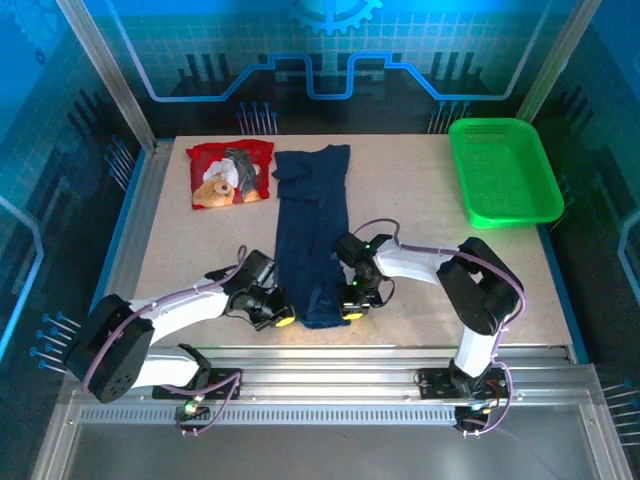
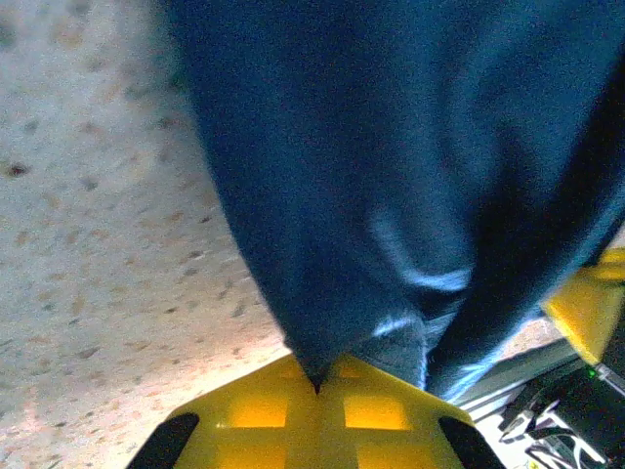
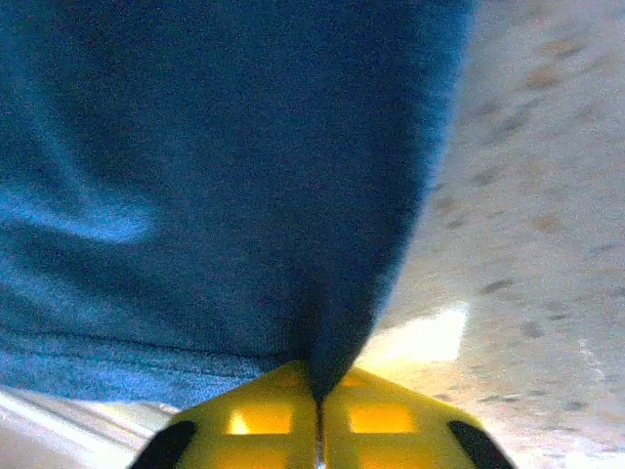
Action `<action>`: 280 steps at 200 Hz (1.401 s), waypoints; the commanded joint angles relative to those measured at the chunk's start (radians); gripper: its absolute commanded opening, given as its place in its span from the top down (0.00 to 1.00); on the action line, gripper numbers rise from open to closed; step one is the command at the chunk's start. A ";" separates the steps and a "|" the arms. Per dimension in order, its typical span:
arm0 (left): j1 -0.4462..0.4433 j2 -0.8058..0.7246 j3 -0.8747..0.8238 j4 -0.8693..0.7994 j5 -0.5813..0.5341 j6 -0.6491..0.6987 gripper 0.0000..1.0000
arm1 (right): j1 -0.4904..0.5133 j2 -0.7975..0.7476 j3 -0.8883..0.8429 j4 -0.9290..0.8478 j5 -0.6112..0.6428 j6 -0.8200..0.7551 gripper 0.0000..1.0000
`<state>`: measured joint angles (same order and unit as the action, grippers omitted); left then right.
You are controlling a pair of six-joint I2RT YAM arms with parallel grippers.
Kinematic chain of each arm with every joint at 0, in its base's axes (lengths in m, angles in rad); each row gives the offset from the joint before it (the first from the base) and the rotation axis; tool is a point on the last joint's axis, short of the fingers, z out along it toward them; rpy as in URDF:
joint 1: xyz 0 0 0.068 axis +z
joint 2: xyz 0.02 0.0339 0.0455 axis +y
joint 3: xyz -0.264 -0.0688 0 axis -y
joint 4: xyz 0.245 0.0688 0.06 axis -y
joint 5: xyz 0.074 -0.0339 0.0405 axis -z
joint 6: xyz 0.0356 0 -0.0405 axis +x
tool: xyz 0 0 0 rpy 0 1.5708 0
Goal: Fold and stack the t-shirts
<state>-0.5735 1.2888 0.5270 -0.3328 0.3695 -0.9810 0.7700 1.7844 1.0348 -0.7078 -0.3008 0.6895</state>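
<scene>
On the speckled desk (image 1: 180, 240) the red t-shirt (image 1: 230, 173) lies folded; my left gripper (image 1: 285, 320) and right gripper (image 1: 352, 313) pinch the near hem of the navy t-shirt (image 1: 312, 230), half-folded, unstacked.

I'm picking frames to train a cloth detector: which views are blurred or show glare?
Top external: sharp, blue tint on the back walls; the navy t-shirt reads dark with little fold detail. Left wrist: the shirt is soft and out of focus; a bright patch on the table beside the left gripper. Right wrist: cloth blurred too; a glare spot on the table by the right gripper.
</scene>
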 commanded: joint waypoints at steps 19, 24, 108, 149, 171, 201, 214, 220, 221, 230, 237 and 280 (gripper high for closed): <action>-0.011 -0.134 -0.021 -0.127 -0.058 0.052 1.00 | 0.051 -0.027 0.003 -0.074 -0.020 0.010 0.99; -0.013 -0.152 -0.028 -0.134 -0.057 0.049 1.00 | 0.053 -0.036 -0.001 -0.082 -0.016 0.015 0.99; -0.058 -0.385 -0.074 -0.245 -0.043 -0.012 1.00 | 0.139 -0.153 -0.016 -0.169 0.016 0.111 0.99; -0.059 -0.417 0.030 -0.308 -0.044 -0.012 1.00 | 0.127 -0.187 0.065 -0.251 0.075 0.112 0.99; -0.035 -0.376 0.127 -0.327 -0.039 0.016 1.00 | 0.086 -0.189 0.150 -0.294 0.094 0.083 0.98; 0.081 -0.286 0.243 -0.312 0.017 0.072 1.00 | -0.005 -0.158 0.263 -0.317 0.079 0.016 0.97; 0.151 -0.236 0.295 -0.299 0.049 0.113 1.00 | -0.050 -0.123 0.312 -0.323 0.061 -0.016 0.97; 0.181 -0.208 0.320 -0.293 0.064 0.132 1.00 | -0.069 -0.105 0.336 -0.324 0.057 -0.035 0.97; 0.185 -0.203 0.322 -0.293 0.065 0.134 1.00 | -0.073 -0.102 0.339 -0.325 0.057 -0.038 0.97; 0.215 -0.154 0.372 -0.293 0.073 0.172 1.00 | -0.098 -0.070 0.378 -0.331 0.056 -0.059 0.97; 0.235 -0.114 0.407 -0.294 0.076 0.203 1.00 | -0.121 -0.044 0.410 -0.336 0.049 -0.078 0.97; 0.336 0.121 0.585 -0.264 0.101 0.306 1.00 | -0.231 0.123 0.598 -0.358 0.023 -0.159 0.98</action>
<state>-0.2810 1.3140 1.0252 -0.6102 0.4282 -0.7776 0.5858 1.8343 1.5494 -1.0161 -0.2466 0.6010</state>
